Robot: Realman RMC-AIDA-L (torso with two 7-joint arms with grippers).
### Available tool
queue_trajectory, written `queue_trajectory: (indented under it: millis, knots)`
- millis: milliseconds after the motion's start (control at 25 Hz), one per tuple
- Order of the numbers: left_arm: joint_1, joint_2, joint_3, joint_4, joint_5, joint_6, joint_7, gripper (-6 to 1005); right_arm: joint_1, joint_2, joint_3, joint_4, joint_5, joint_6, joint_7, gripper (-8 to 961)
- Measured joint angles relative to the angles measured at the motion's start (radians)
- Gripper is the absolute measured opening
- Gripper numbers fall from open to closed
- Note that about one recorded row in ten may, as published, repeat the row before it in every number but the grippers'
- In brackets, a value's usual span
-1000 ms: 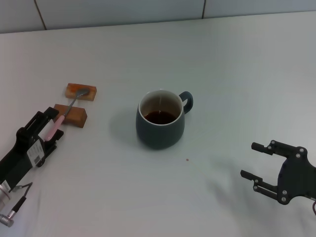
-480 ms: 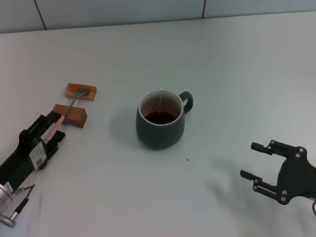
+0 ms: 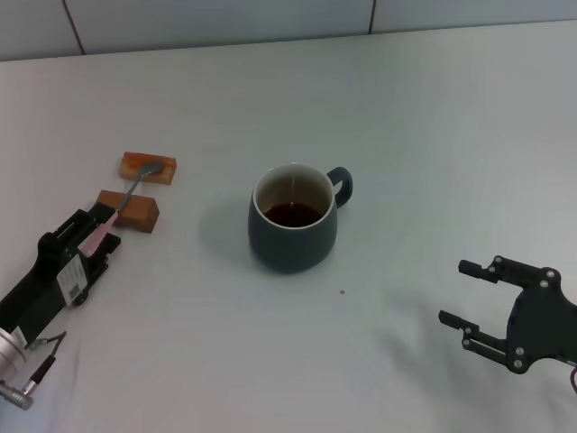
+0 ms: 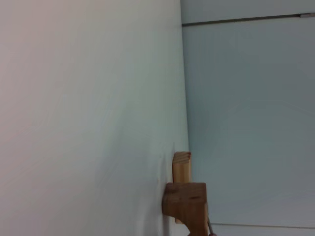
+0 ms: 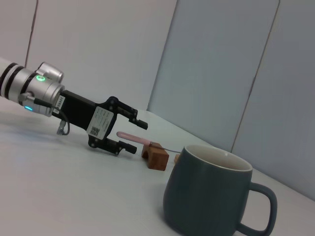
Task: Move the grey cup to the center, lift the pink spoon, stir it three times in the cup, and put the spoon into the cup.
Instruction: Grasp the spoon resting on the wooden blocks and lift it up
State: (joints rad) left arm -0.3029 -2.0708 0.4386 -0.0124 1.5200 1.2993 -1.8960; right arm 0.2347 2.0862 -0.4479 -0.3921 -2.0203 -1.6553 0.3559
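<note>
The grey cup [image 3: 293, 224] [image 5: 209, 196] stands mid-table with dark liquid inside and its handle toward the far right. The pink spoon [image 3: 102, 228] [image 5: 131, 136] lies across two brown blocks, its metal bowl on the far block [image 3: 149, 167] and its stem over the near block [image 3: 129, 211] [image 5: 156, 157]. My left gripper [image 3: 103, 229] [image 5: 137, 136] is closing at the left, one finger on each side of the pink handle but not yet closed on it. My right gripper [image 3: 457, 292] hangs open at the near right, empty and well away from the cup.
The left wrist view shows both brown blocks [image 4: 187, 203] end-on against the white table [image 3: 406, 135] and a pale wall. A tiled wall edge [image 3: 225, 36] runs along the back. A small dark speck [image 3: 342, 291] lies in front of the cup.
My left gripper has come down slightly at the spoon handle and begun to close. Cup, spoon, blocks and right gripper have not moved.
</note>
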Motion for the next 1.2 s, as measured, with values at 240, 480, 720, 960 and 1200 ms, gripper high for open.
queue_trajectory:
  millis: [240, 480, 720, 960, 1200]
  knots:
    - [-0.003, 0.0, -0.002, 0.0, 0.0, -0.01, -0.013, 532, 0.001, -0.001, 0.0, 0.0, 0.0, 0.001, 0.0, 623]
    - [-0.002, 0.0, -0.002, -0.001, 0.0, -0.015, -0.015, 456, 0.002, -0.002, -0.001, -0.001, 0.0, 0.002, 0.003, 624]
    - [-0.002, 0.0, -0.001, -0.001, 0.0, -0.023, -0.02, 420, 0.002, -0.002, 0.0, -0.003, 0.0, 0.002, 0.012, 623]
    - [-0.007, 0.0, -0.001, -0.001, 0.0, -0.027, -0.023, 411, 0.002, -0.002, 0.0, -0.004, 0.0, 0.002, 0.012, 623]
    - [-0.016, -0.002, -0.011, -0.001, 0.0, -0.03, -0.023, 331, 0.003, -0.002, 0.0, -0.004, 0.0, 0.001, 0.012, 622]
